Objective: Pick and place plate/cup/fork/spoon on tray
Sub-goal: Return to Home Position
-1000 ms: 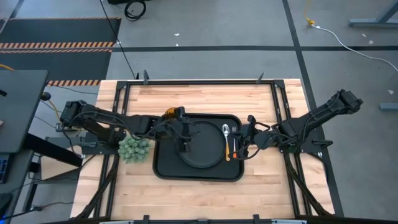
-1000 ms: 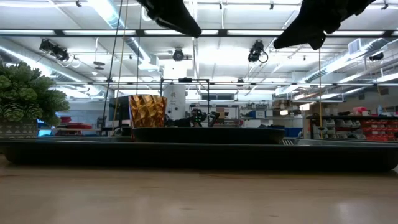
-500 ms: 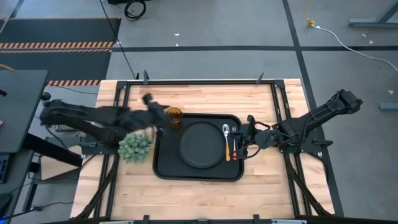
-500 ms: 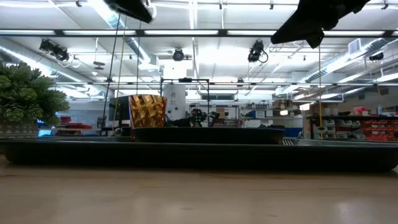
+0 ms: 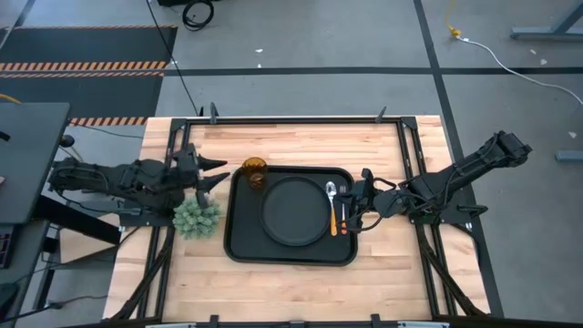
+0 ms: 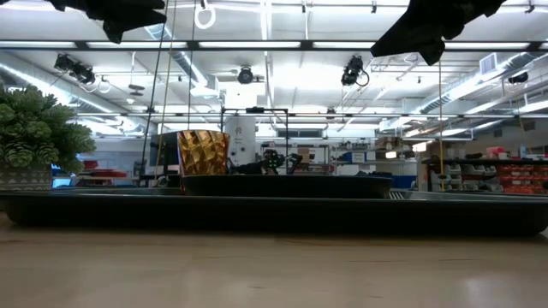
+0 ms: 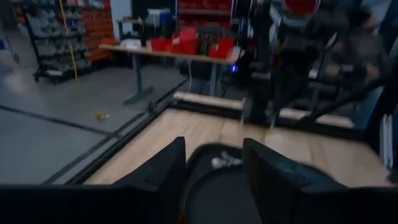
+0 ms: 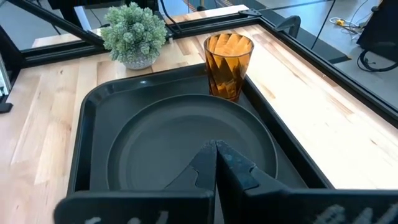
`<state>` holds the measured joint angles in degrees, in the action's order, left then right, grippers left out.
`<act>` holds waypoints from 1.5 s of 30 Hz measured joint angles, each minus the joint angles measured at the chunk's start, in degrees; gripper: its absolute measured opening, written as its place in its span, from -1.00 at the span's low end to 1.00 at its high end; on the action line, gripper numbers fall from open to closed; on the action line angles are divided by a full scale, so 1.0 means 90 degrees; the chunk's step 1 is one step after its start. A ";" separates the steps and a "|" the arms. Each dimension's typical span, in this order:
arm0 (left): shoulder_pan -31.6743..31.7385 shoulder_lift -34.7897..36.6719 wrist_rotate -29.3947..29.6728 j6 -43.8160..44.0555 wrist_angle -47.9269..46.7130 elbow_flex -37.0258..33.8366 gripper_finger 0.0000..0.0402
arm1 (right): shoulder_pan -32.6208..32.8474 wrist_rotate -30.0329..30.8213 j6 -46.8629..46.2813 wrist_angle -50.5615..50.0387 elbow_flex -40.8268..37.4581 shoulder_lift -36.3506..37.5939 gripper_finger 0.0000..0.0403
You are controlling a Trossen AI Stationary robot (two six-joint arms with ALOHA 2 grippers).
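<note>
The black tray [image 5: 291,260] lies mid-table. The round black plate [image 5: 293,211] lies in it. The amber cup [image 5: 254,173] stands upright in the tray's far left corner and also shows in the right wrist view [image 8: 227,56]. The silver spoon [image 5: 331,190] and the orange-handled fork [image 5: 343,217] lie in the tray, right of the plate. My left gripper [image 5: 219,172] is open and empty, raised left of the cup. My right gripper [image 8: 216,163] is shut and empty, raised over the tray's right edge.
A green leafy clump [image 5: 198,217] in a small pot stands on the table just left of the tray, under my left arm. Bare wood lies along the table's near and far sides. Black frame rails run along the table's edges.
My left gripper has drawn back from over the plate toward the table's left edge, past the cup, and has risen. The cup, plate, spoon and fork have stayed where they were.
</note>
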<state>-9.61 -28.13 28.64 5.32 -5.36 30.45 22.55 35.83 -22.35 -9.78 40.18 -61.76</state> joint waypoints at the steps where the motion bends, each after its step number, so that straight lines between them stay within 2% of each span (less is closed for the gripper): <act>1: 0.0000 0.0060 -0.0005 -0.0032 0.0132 -0.0028 -0.17 | 0.0000 0.0002 0.0002 -0.0004 0.0000 0.0000 -0.95; 7: 0.0000 0.0195 -0.0463 -0.0427 0.1321 -0.0026 -0.17 | 0.0000 0.0002 0.0002 -0.0008 0.0000 0.0000 -0.95; 10: -0.0002 0.0184 -0.0636 -0.0522 0.1528 -0.0026 -0.17 | 0.0000 0.0003 -0.0132 0.0134 0.0000 -0.0009 -0.95; 17: 0.0015 0.0169 0.0244 -0.0792 0.1160 -0.0026 -0.17 | 0.0000 0.0007 -0.2078 0.0770 0.0000 -0.0017 -0.95; 19: 0.0012 0.0169 0.0295 -0.0609 0.1167 -0.0026 -0.17 | -0.0002 0.0005 -0.2510 0.1069 0.0000 -0.0017 -0.95; 27: 0.0012 0.0169 0.0126 -0.0541 0.1259 -0.0026 -0.17 | 0.0000 0.0005 -0.2705 0.2444 0.0000 -0.0017 -0.95; 31: 0.0012 0.0169 0.0126 -0.0498 0.1383 -0.0026 -0.17 | -0.0007 -0.0039 -0.2204 0.2500 0.0000 -0.0013 -0.95; 35: 0.0012 0.0169 0.0123 -0.0475 0.1624 -0.0026 -0.17 | -0.0020 -0.0194 -0.1206 0.2462 -0.0002 0.0110 -0.95; 40: 0.0003 0.0174 -0.0150 -0.0319 0.1517 -0.0026 -0.17 | 0.0077 0.0354 -0.0049 0.2461 -0.0002 0.0648 -0.95; 45: -0.0172 0.0169 -0.0509 0.0204 0.0814 -0.0024 -0.17 | 0.0358 0.0790 0.0971 0.2134 -0.0002 0.1430 -0.95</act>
<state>-11.16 -26.61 24.06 7.16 1.97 30.24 25.76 42.94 -13.61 9.43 40.16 -48.88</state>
